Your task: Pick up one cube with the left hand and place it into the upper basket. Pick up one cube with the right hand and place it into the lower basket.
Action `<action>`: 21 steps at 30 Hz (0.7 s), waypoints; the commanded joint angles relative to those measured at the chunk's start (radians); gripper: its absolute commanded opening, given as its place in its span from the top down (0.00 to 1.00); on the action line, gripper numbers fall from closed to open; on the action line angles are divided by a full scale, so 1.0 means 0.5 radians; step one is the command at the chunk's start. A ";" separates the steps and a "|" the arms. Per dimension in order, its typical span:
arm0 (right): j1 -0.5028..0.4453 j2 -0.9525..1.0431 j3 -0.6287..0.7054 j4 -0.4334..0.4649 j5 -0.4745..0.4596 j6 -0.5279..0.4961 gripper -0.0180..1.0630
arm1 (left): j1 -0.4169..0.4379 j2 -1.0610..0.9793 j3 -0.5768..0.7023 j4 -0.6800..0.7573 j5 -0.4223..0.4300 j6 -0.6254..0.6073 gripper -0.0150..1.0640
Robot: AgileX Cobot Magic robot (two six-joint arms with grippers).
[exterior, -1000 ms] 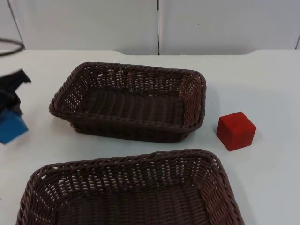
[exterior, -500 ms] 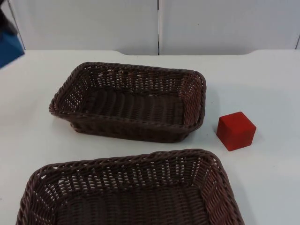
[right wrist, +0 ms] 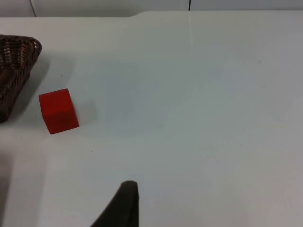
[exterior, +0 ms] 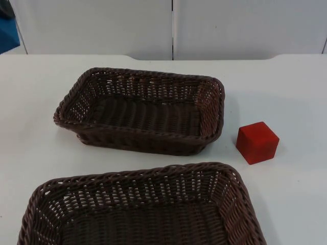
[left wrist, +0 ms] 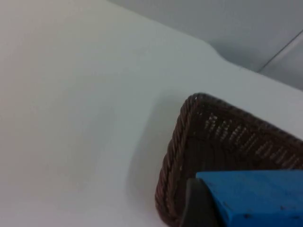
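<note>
— So, where is the left gripper (left wrist: 208,208)?

— Raised off the surface (exterior: 286,92) at the far left, near the partition wall (exterior: 102,25). Its wrist view has a dark fingertip (left wrist: 199,203) pressed against the side of the blue cube (left wrist: 258,196), so it is closed on that cube. From the top view, a sliver of blue (exterior: 7,34) sits at the left edge, up against the wall.

— And what lies below it?

— A corner of the upper basket (left wrist: 189,142) is just behind the cube in the wrist view. In the top view that basket (exterior: 140,109) sits in the middle of the surface, with nothing in it.

— The other cube?

— The red cube (exterior: 257,142) rests on the surface just right of the upper basket, apart from its rim. The right wrist view shows it (right wrist: 58,111) beside the basket's corner (right wrist: 16,61).

— The right gripper?

— It waits above bare surface, one black fingertip (right wrist: 124,203) showing, well apart from the red cube. I cannot tell how far it is open.

— The lower basket?

— The lower basket (exterior: 138,204) lies nearest the camera, holding nothing.
</note>
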 commanded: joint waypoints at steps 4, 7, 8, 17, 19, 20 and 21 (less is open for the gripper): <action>-0.002 -0.007 0.003 -0.006 -0.006 -0.010 0.01 | -0.014 -0.018 -0.005 -0.017 0.043 0.036 0.99; -0.002 -0.007 0.003 -0.006 -0.006 -0.010 0.01 | -0.014 -0.018 -0.005 -0.017 0.056 0.183 0.99; -0.002 -0.007 0.003 -0.006 -0.006 -0.010 0.01 | -0.014 -0.018 -0.005 -0.017 0.056 0.203 0.99; -0.002 -0.007 0.003 -0.006 -0.006 -0.010 0.01 | -0.014 -0.018 -0.005 -0.035 0.069 0.350 0.99; -0.002 -0.007 0.003 -0.006 -0.006 -0.010 0.01 | -0.014 -0.014 -0.005 -0.040 0.069 0.350 0.99; -0.002 -0.007 0.003 -0.006 -0.006 -0.010 0.01 | -0.014 -0.010 -0.005 -0.045 0.069 0.373 0.99; -0.002 -0.007 0.003 -0.006 -0.006 -0.010 0.01 | -0.014 -0.010 -0.005 -0.063 0.069 0.412 0.99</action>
